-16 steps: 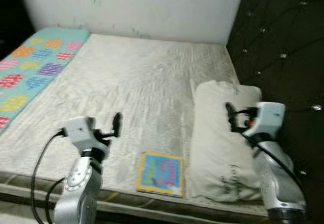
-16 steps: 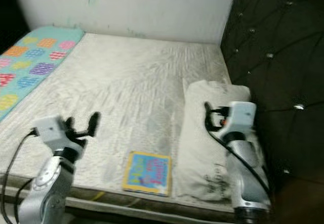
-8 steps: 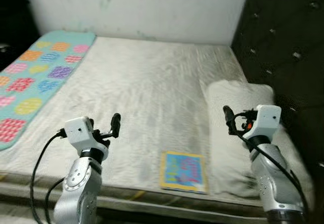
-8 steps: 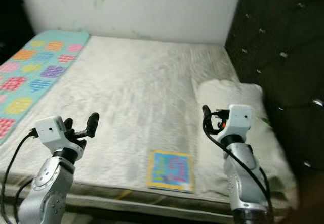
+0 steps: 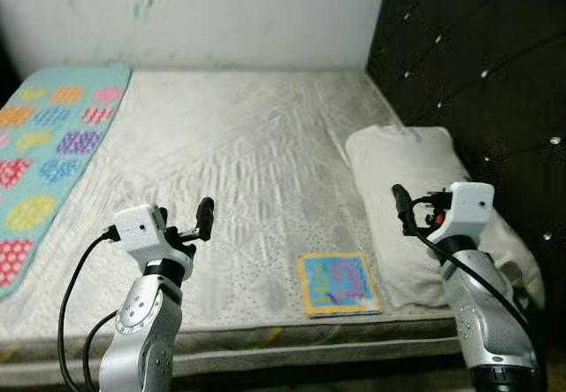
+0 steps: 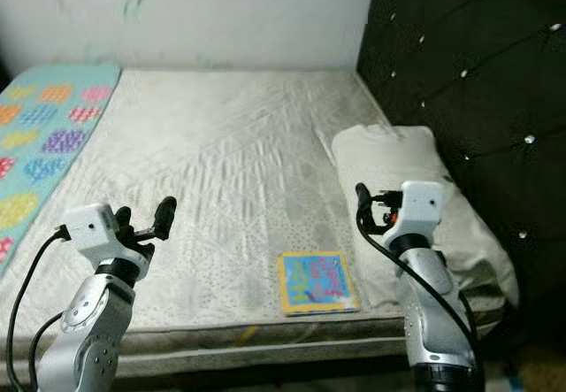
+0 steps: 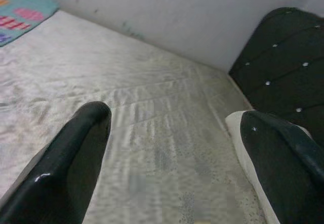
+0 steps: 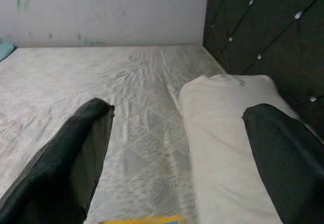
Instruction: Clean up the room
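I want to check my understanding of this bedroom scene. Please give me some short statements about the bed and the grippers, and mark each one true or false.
1. The colourful book lies near the mattress front edge. True.
2. The pillow sits beside the dark headboard. True.
3. The right gripper holds the book. False: its fingers are open and hold nothing.
4. The left gripper is shut. False: it is open above the mattress.
5. The patterned blanket covers the pillow. False: it lies on the opposite side.

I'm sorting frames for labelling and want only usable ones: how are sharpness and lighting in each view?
Left and right eye views: fairly sharp and evenly lit, the book and pillow legible, though the tufted headboard is very dark. Left wrist view: soft, the mattress smeared nearby. Right wrist view: similar, with the near black fingers out of focus.
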Available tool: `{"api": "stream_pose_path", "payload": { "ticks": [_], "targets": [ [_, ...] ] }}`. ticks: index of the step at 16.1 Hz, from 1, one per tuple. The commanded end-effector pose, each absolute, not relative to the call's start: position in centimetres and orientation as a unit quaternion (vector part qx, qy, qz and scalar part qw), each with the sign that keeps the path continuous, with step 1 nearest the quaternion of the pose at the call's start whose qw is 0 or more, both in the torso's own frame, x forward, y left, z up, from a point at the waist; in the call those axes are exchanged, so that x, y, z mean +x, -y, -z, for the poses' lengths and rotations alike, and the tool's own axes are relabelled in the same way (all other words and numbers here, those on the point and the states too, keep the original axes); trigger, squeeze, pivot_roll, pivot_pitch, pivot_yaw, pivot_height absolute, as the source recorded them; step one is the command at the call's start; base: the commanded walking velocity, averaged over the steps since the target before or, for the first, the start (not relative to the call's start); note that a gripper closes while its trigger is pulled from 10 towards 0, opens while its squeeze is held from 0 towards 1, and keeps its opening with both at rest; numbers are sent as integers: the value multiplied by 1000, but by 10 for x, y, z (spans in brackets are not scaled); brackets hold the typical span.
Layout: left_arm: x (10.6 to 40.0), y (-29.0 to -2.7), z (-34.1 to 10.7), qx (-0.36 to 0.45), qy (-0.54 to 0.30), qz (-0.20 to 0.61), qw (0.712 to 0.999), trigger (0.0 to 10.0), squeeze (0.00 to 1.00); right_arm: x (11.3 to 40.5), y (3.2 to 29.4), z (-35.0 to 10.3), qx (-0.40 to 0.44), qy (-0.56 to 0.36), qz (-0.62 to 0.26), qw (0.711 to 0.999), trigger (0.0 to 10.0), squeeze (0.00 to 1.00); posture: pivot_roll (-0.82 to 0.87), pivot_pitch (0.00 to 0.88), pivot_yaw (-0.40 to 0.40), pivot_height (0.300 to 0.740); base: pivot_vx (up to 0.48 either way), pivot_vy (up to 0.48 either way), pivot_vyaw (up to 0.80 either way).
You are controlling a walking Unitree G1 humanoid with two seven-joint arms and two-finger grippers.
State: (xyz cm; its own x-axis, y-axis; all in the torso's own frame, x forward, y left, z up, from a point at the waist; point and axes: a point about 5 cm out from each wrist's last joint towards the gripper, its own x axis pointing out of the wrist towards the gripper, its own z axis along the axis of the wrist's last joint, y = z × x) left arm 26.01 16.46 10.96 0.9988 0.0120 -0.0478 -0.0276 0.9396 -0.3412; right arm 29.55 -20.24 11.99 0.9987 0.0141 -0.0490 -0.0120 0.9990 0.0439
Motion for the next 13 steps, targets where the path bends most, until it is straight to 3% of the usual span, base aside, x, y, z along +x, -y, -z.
{"api": "stream_pose_path", "payload": {
  "ticks": [1, 13],
  "targets": [
    [260, -168, -112, -173, -19, -12, 985, 10000, 0, 298, 196, -127, 18, -13, -20, 1000, 10000, 0, -41, 0, -17, 740, 0, 480, 0],
    [258, -169, -108, -180, -25, -18, 983, 10000, 0, 297, 191, -121, 8, -32, -55, 998, 10000, 0, -43, 0, -23, 740, 0, 480, 0]
  ]
}}
